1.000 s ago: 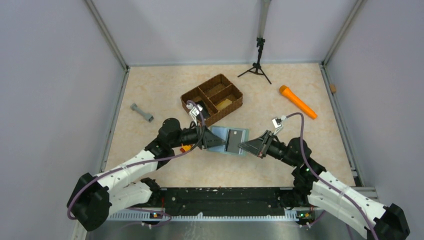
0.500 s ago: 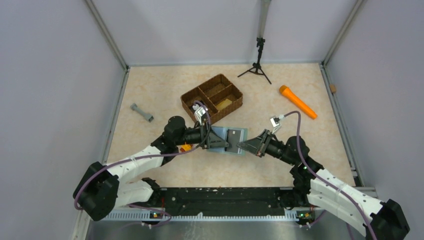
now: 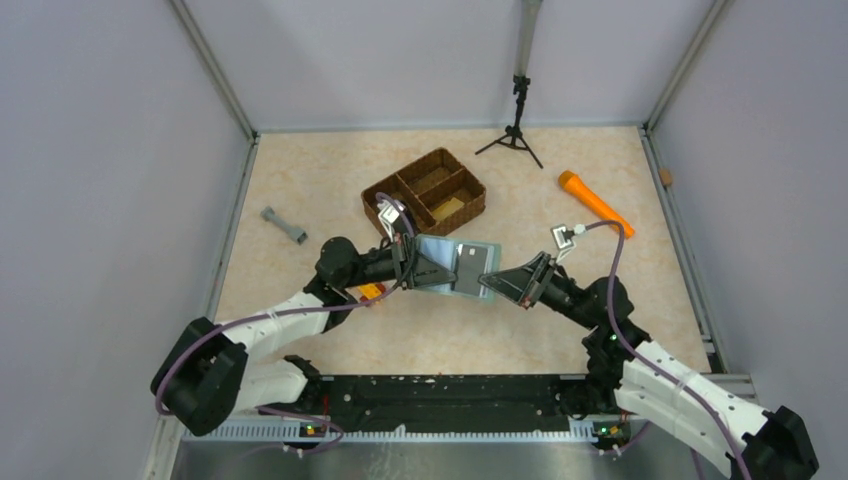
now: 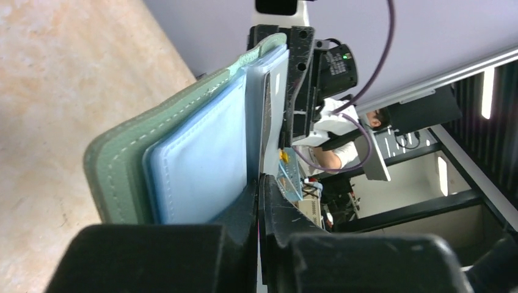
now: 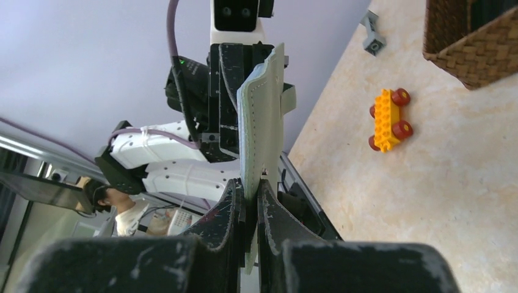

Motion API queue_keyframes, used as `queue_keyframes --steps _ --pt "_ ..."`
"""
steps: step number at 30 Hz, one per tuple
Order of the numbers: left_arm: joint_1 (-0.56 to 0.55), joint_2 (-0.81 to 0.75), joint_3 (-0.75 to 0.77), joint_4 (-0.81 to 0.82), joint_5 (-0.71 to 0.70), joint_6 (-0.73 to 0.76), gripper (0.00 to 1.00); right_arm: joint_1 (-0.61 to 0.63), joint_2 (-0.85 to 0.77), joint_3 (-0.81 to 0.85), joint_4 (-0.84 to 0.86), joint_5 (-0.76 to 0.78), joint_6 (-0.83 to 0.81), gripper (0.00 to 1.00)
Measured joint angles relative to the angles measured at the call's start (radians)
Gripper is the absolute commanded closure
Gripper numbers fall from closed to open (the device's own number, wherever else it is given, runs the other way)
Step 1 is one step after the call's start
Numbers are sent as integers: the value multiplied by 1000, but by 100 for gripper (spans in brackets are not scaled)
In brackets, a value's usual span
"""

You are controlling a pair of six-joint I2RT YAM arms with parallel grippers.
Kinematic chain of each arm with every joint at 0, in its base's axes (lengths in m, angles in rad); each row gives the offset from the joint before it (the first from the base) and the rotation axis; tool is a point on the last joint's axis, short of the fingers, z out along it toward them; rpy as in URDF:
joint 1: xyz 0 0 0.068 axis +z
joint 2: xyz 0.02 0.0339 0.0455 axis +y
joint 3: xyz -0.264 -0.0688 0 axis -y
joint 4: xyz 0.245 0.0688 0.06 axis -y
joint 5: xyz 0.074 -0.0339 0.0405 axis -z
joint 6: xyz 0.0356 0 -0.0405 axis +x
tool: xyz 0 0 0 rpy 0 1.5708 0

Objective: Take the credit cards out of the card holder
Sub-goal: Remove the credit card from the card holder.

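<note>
As left gripper (image 3: 428, 270) reaches to the middle and right gripper (image 3: 492, 283) clamps one edge, card holder (image 3: 440, 252) beside basket (image 3: 440, 155) spreads open, baring a dark credit card (image 3: 467, 268).

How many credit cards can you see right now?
1: a dark grey credit card showing on the open card holder; more may be hidden in its pockets.

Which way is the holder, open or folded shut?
Open. The holder is spread between the left gripper and right gripper, with its blue pockets and a card facing up.
</note>
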Motion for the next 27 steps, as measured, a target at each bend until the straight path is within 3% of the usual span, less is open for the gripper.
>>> queue_keyframes --steps 5,8,10,14,20,23,24,27 --pt "0 -30 0 61 5 -27 100 0 -5 0 59 -11 14 90" --pt "-3 -63 0 53 4 -23 100 1 -5 0 75 -19 19 72" --pt "-11 -81 0 46 4 -20 100 1 -11 -2 76 -23 21 68" --pt "-27 -97 0 32 11 -10 100 3 -11 -15 85 -36 24 96" --pt "-27 -96 -1 0 15 2 100 5 -11 -15 89 -43 25 93" --pt "-27 -96 -8 -6 11 9 100 5 -25 -18 76 -40 24 100" --pt "-27 -96 -12 -11 9 13 96 5 -35 -19 63 -38 23 100" --pt "-27 -96 -13 -30 10 28 60 5 -51 -19 44 -36 18 100"
